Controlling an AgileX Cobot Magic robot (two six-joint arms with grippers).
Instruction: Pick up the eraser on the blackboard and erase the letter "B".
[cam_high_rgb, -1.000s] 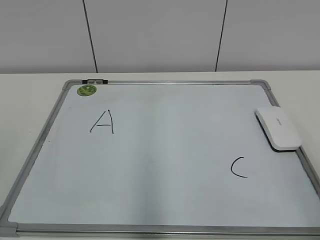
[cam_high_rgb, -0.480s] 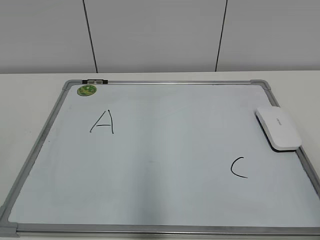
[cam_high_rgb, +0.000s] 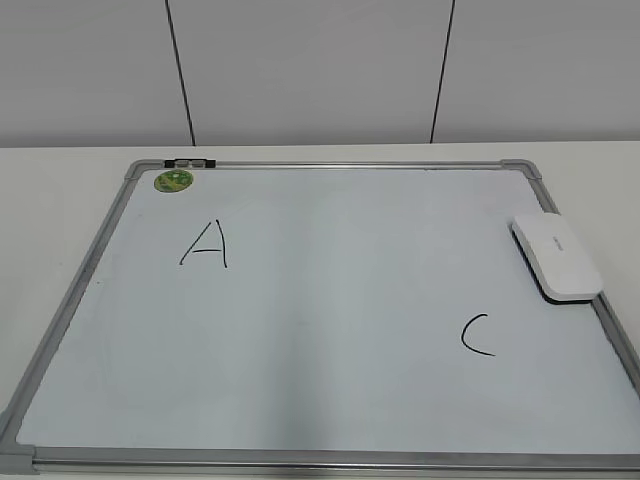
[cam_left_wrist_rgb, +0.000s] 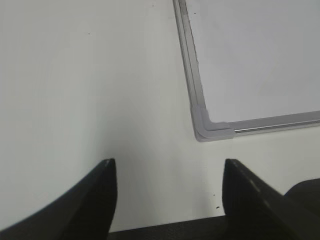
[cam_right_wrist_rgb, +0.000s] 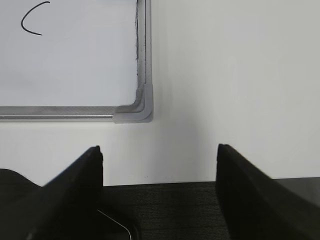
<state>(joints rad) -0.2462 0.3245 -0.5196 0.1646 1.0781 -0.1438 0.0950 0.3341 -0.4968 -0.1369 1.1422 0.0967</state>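
The blackboard (cam_high_rgb: 75, 300) is a white board in a silver frame, lying flat on the table. The white eraser (cam_high_rgb: 556, 256) lies on its right edge, partly over the frame. No letter "B" shows on the board; a black A (cam_high_rgb: 207, 244) is at upper left and a black C (cam_high_rgb: 476, 334) at lower right. My left gripper (cam_left_wrist_rgb: 169, 170) is open and empty over bare table by the board's near left corner (cam_left_wrist_rgb: 210, 127). My right gripper (cam_right_wrist_rgb: 159, 152) is open and empty by the near right corner (cam_right_wrist_rgb: 142, 107); the C (cam_right_wrist_rgb: 32, 17) shows there too. Neither gripper shows in the exterior view.
A round green sticker (cam_high_rgb: 173, 181) sits at the board's far left corner, with a small black and silver clip (cam_high_rgb: 190, 162) on the top frame. A white wall with dark seams stands behind the table. A dark mat edge (cam_right_wrist_rgb: 165, 200) lies under the right gripper.
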